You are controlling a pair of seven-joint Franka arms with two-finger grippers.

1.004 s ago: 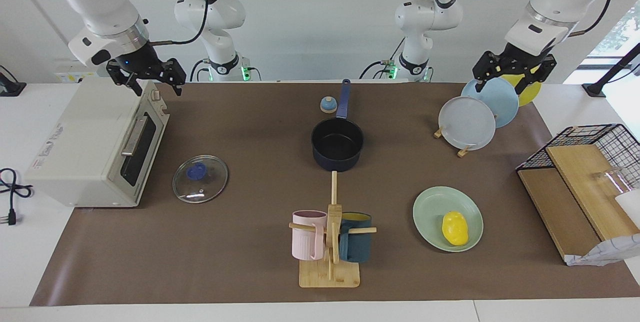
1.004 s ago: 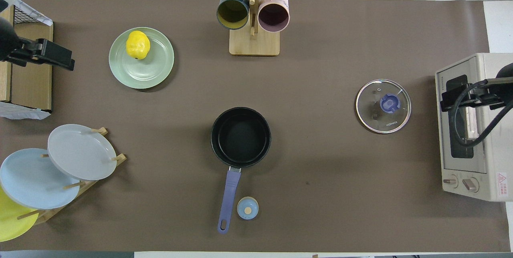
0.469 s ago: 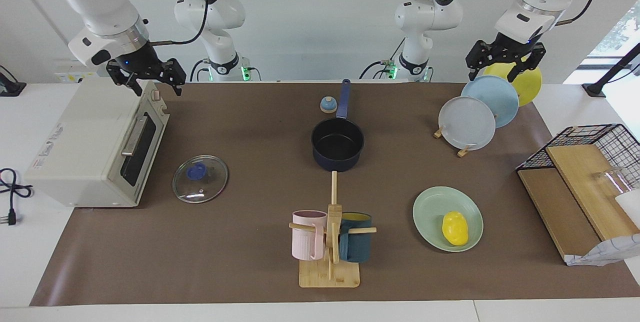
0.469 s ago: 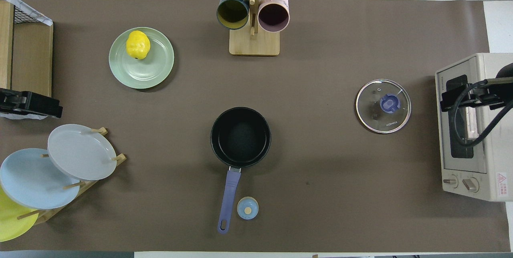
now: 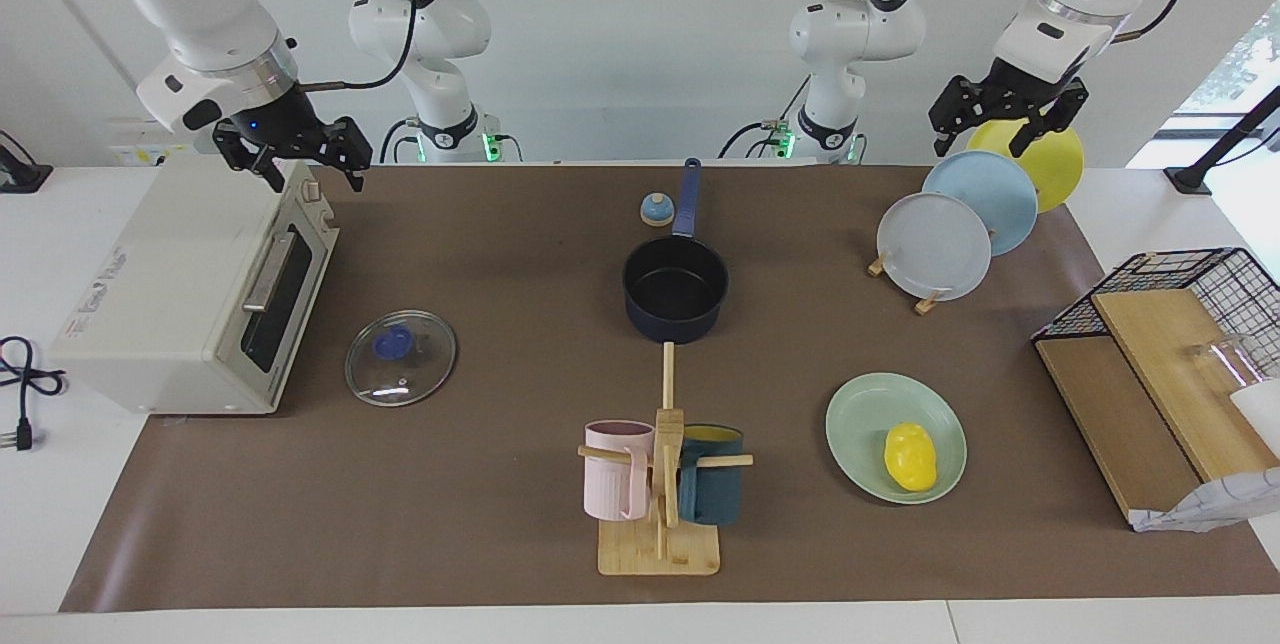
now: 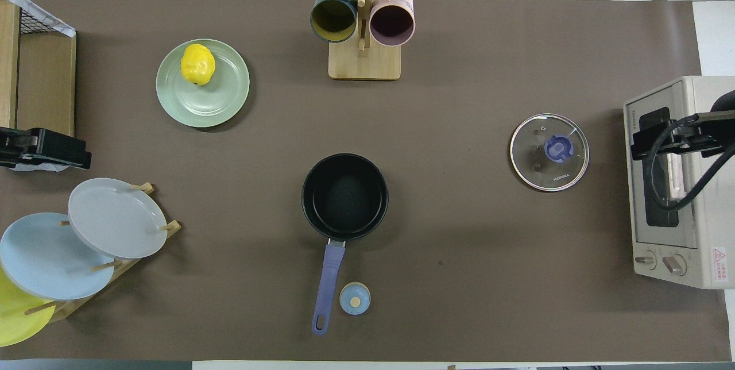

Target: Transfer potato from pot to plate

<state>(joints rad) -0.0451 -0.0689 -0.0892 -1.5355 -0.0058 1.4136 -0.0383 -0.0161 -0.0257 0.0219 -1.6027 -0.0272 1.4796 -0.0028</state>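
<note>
The yellow potato point(image 5: 910, 454) lies on the mint-green plate point(image 5: 858, 416), near the rim farthest from the robots; it also shows in the overhead view point(image 6: 197, 64) on the plate point(image 6: 221, 100). The navy pot point(image 5: 675, 289) stands mid-table with its black inside empty and its blue handle pointing toward the robots; it also shows in the overhead view point(image 6: 344, 196). The plate is farther from the robots than the pot, toward the left arm's end. My left gripper point(image 5: 985, 139) point(image 6: 46, 150) is open and empty, raised over the plate rack. My right gripper point(image 5: 313, 176) is open and empty over the toaster oven point(image 6: 672, 143), waiting.
A rack point(image 5: 925, 302) holds grey point(image 5: 935, 244), light blue point(image 5: 985, 199) and yellow point(image 5: 1050, 164) plates. There is also a mug tree point(image 5: 662, 484) with pink and teal mugs, a glass lid point(image 5: 400, 357), a toaster oven point(image 5: 170, 294), a small blue knob point(image 5: 656, 210), and a wire basket with wooden boards point(image 5: 1150, 364).
My left gripper has drawn back toward the robots, from near the wire basket to over the plate rack. The potato, plate, pot and right arm have not moved.
</note>
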